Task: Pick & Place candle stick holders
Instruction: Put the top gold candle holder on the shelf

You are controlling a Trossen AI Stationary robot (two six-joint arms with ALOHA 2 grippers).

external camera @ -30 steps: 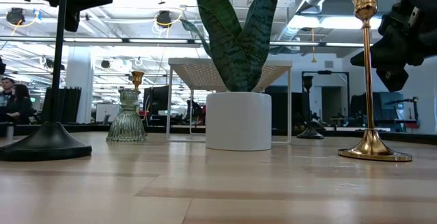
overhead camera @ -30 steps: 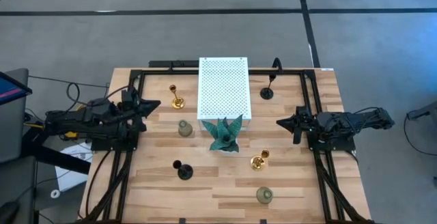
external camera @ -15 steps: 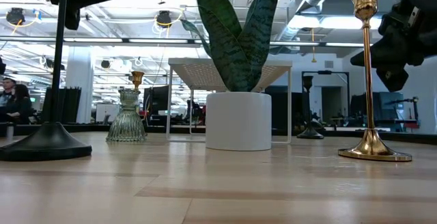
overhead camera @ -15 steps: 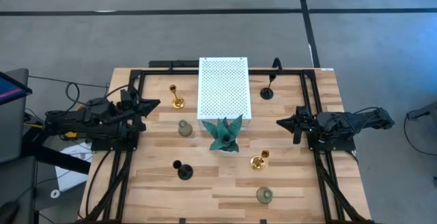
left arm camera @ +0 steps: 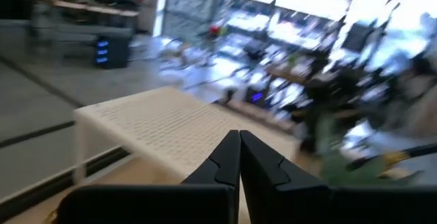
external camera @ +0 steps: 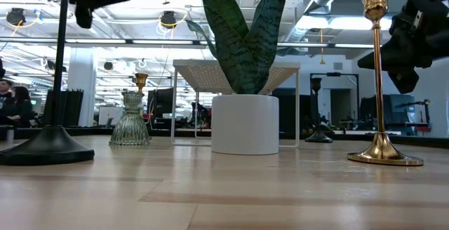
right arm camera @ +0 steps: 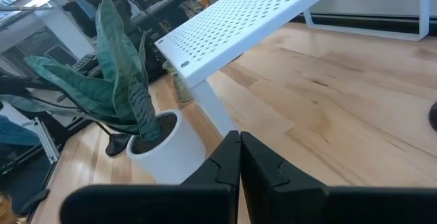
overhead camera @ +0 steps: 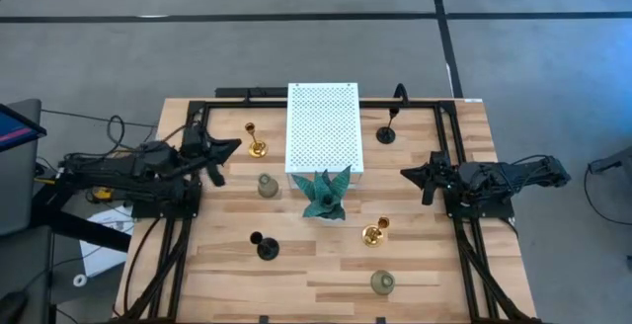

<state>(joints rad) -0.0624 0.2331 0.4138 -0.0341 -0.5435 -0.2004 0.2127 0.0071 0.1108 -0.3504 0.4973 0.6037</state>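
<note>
Six candle stick holders stand upright on their bases on the wooden table. The gold ones are at the far left [overhead camera: 256, 147] and near right [overhead camera: 375, 231], the black ones at the far right [overhead camera: 387, 131] and near left [overhead camera: 263, 247], and the grey-green glassy ones left of centre [overhead camera: 266, 185] and at the near right [overhead camera: 382, 283]. My left gripper [overhead camera: 235, 147] is shut and empty, above the table just left of the far-left gold holder. My right gripper [overhead camera: 403, 176] is shut and empty at the table's right side. Both wrist views show the fingers together [left arm camera: 239, 142] [right arm camera: 239, 142].
A white perforated rack [overhead camera: 324, 126] stands at the far centre. A potted snake plant [overhead camera: 324, 194] in a white pot [external camera: 245, 123] stands in front of it. Black frame rails [overhead camera: 168, 255] run along the table's left and right sides.
My left gripper has moved toward the table's right edge, nearer the far-left gold holder and the white rack, and has stayed shut.
</note>
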